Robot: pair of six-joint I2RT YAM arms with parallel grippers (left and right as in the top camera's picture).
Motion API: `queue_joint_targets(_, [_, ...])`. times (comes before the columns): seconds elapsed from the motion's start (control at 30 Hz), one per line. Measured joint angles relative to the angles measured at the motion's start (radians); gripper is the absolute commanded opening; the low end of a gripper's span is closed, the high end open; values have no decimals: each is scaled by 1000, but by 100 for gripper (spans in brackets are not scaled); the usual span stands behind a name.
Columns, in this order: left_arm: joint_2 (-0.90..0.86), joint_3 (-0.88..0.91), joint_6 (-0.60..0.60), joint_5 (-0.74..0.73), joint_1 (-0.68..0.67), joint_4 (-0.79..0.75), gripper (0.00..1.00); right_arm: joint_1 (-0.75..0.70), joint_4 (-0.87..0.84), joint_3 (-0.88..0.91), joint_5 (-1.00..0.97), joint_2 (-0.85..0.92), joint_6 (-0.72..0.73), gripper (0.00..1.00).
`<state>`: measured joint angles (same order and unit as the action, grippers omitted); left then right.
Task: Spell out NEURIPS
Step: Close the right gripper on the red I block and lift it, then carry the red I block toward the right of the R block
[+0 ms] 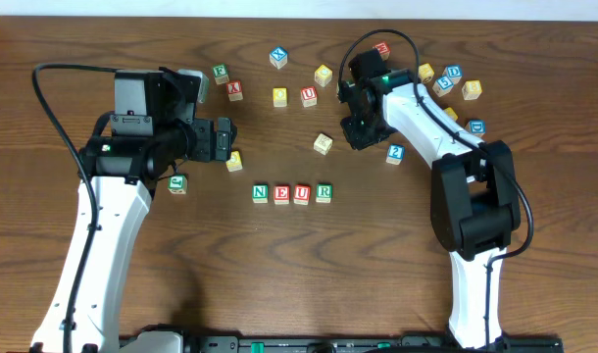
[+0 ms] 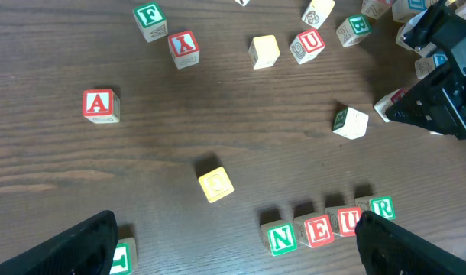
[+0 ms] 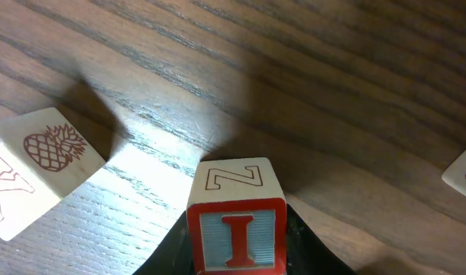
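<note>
left end effector [image 1: 224, 138] spread wide; right end effector [image 1: 355, 137] clamped narrow.

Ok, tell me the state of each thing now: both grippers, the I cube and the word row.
left gripper, open, empty.
right gripper, closed on the red I cube.
red I cube, gripped, I face toward the wrist camera; lifted or not, cannot tell.
word row, N, E, U, R side by side, letters up; I, P, S not yet added.
</note>
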<state>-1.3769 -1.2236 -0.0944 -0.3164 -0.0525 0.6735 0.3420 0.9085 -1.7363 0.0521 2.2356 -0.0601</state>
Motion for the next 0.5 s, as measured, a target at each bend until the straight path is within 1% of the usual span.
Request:
queue_joint_targets(0.23, [0, 0, 0, 0, 0, 0, 98, 0, 25, 0, 0, -20, 7, 23])
queue_joint_targets(0.33, [0, 0, 0, 0, 0, 0, 98, 0, 54, 0, 1, -61, 27, 16])
queue_joint_targets(0.5, [0, 0, 0, 0, 0, 0, 98, 1, 121, -2, 4, -149, 76, 11])
